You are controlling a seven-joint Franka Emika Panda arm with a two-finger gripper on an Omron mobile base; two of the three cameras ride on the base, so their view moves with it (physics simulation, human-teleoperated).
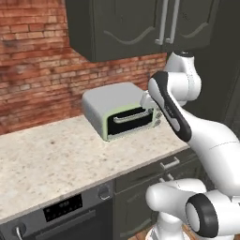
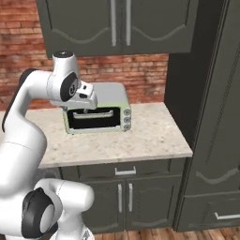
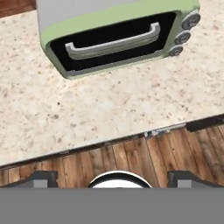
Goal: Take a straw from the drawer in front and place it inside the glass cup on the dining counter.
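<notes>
The drawer point(image 2: 140, 168) is a shallow dark front with a silver bar handle, shut, just under the stone countertop; it is also seen in the left base view point(image 1: 157, 171). In the hand view its handle point(image 3: 158, 131) peeks out below the counter edge. My gripper point(image 3: 113, 178) hangs high above the counter's front edge, pointing down, open, with nothing between its fingertips point(image 3: 41, 178). My hand point(image 2: 88, 97) sits in front of the toaster oven. The straw is hidden. The glass cup and the dining counter are out of view.
A grey and green toaster oven point(image 2: 98, 112) stands on the brick-backed counter point(image 2: 140, 138). Dark wall cabinets point(image 2: 122, 26) hang above, and a tall cabinet point(image 2: 211, 117) stands at the right. A range point(image 1: 65, 211) sits to the left. Cabinet doors point(image 2: 124, 199) are below the drawer.
</notes>
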